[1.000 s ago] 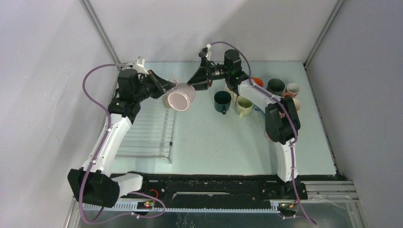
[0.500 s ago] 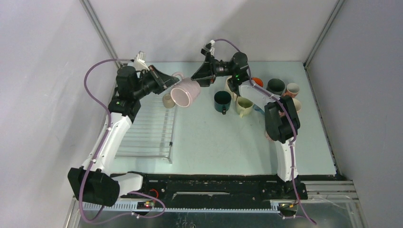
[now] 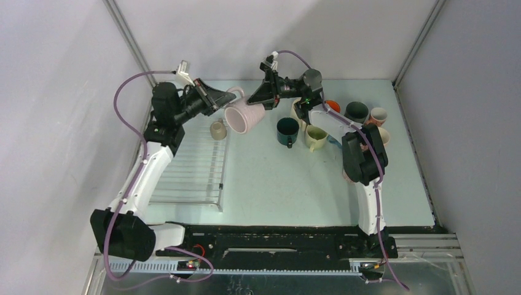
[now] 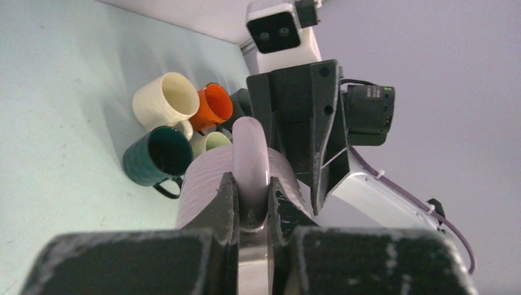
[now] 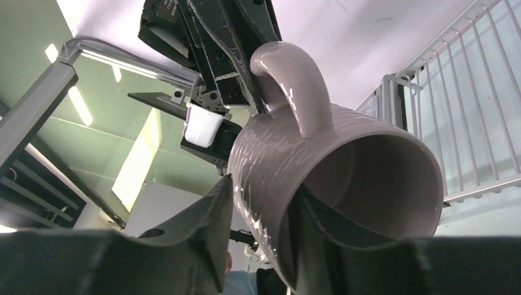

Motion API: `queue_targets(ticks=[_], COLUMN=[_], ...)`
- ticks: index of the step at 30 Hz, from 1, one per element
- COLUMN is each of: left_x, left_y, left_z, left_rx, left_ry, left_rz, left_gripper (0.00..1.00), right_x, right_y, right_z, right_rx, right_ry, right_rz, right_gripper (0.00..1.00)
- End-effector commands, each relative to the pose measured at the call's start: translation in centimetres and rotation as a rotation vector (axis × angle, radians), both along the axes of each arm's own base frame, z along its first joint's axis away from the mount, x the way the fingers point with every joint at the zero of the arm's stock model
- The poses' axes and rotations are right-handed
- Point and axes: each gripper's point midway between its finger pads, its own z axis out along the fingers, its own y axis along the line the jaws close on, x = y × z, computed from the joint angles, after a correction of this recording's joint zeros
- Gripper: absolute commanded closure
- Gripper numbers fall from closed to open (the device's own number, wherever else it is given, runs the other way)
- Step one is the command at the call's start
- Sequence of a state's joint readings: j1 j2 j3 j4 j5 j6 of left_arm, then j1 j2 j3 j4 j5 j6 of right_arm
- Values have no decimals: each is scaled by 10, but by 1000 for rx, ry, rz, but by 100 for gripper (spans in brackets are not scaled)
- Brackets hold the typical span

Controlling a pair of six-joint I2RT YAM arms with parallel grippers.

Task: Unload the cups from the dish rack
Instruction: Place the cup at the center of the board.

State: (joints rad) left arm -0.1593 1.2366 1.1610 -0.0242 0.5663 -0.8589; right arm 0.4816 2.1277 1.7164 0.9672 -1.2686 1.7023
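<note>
A lilac ribbed mug (image 3: 244, 117) hangs in the air between both arms, above the table just right of the dish rack (image 3: 184, 178). My left gripper (image 3: 224, 101) is shut on its handle (image 4: 250, 153), one finger on each side. My right gripper (image 3: 261, 106) is closing on the mug's wall (image 5: 344, 172) at the rim, with one finger (image 5: 203, 227) outside and the other inside. A small beige cup (image 3: 217, 129) sits at the rack's far right corner. The rest of the rack is bare wire.
Several cups stand together on the table at the back right: dark green (image 3: 287, 131), pale cream (image 3: 315, 136), orange (image 3: 332, 106), dark grey-green (image 3: 356, 112), pink (image 3: 378, 115). The right arm's forearm (image 3: 362, 153) passes over them. Walls close off the back and sides.
The mug has moved right and towards the back, uncovering the beige cup on the rack. My right gripper is closing in from beside the mug onto its rim.
</note>
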Motion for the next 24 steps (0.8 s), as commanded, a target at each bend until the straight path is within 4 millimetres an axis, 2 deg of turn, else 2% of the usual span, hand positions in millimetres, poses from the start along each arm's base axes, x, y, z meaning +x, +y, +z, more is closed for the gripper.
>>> queue_targets(ticks=[1, 6, 12, 16, 18, 22, 24], left_x=[4, 7, 11, 14, 16, 18, 19], left_y=[-2, -6, -9, -9, -10, -7, -6], left_z=[68, 68, 66, 59, 54, 47, 43], left_rx=[-76, -94, -103, -99, -91, -76, -65], left_ry=[-213, -218, -216, -191, -177, -159, -146], left_rz=[3, -13, -19, -18, -18, 3, 11], left_gripper=[100, 100, 100, 99, 81, 33, 20], right_x=[-24, -29, -29, -25, -23, -18, -16], right_y=[-4, -6, -11, -20, -25, -36, -42], right_z=[37, 45, 52, 55, 56, 54, 54], right_rx=[52, 65, 76, 78, 72, 56, 48], right_ry=[-65, -59, -51, -52, -55, -65, -73], right_rz=[31, 35, 22, -13, -39, -102, -130], right_gripper=[60, 73, 100, 100, 100, 100, 100])
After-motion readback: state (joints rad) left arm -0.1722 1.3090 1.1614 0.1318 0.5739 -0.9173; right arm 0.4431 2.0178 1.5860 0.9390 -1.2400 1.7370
